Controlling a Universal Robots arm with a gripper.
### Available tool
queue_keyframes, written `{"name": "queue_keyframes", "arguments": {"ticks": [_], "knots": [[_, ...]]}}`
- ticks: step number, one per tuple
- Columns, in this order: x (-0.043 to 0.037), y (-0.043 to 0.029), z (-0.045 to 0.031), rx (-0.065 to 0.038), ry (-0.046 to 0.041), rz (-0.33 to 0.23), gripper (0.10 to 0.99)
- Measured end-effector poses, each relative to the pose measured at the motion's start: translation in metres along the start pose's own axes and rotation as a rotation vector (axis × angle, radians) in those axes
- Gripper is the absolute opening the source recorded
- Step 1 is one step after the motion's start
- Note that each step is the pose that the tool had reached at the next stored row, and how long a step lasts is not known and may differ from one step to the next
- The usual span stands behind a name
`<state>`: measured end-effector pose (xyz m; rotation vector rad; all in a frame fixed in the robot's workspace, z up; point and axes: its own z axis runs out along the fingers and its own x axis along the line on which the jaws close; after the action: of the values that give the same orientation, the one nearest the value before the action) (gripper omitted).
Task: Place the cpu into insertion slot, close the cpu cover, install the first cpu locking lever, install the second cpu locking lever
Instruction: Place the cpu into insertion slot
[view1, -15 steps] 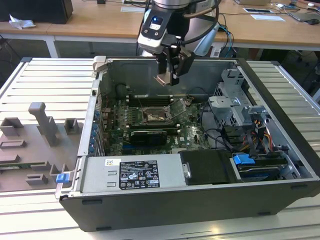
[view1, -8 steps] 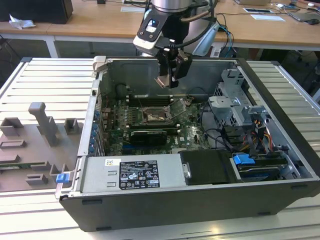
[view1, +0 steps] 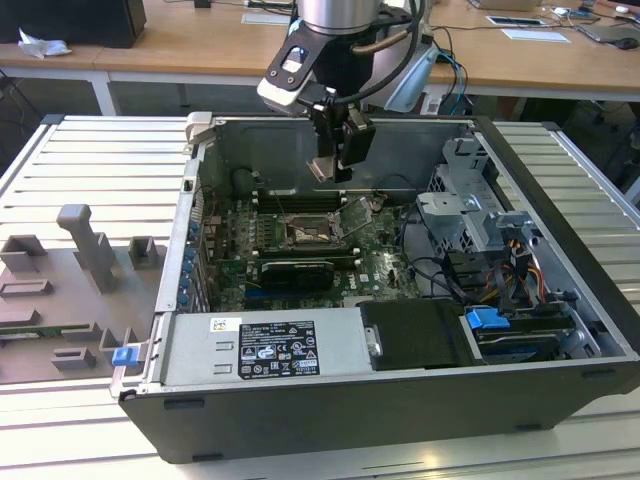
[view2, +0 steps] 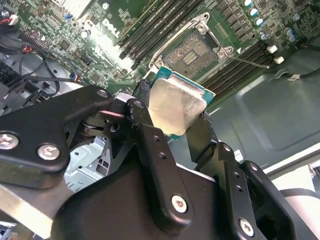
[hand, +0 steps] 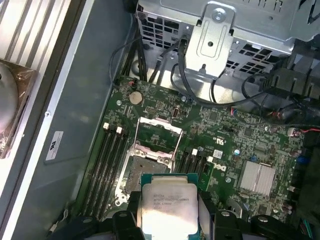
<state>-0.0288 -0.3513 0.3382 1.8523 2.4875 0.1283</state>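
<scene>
Green circuit board (hand: 225, 130) | black claw (view2: 172, 114) clamps flat silvery square cpu (view2: 176, 100)

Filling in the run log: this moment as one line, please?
claw: shut on cpu | cpu: held clear of insertion slot | cpu cover: open

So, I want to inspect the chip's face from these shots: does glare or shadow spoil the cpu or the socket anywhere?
In the second wrist view, glare washes the cpu face almost white; in the first wrist view, glare covers part of that face, the rest evenly lit; in the exterior view, the insertion slot lies dim, shaded by the case.
</scene>
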Motion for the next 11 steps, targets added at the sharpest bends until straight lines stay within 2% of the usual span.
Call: {"name": "queue_keyframes", "arguments": {"ticks": [11], "knots": [[0.0006,-0.0038,0.012,-0.001,-0.0027,0.03,0.537]]}}
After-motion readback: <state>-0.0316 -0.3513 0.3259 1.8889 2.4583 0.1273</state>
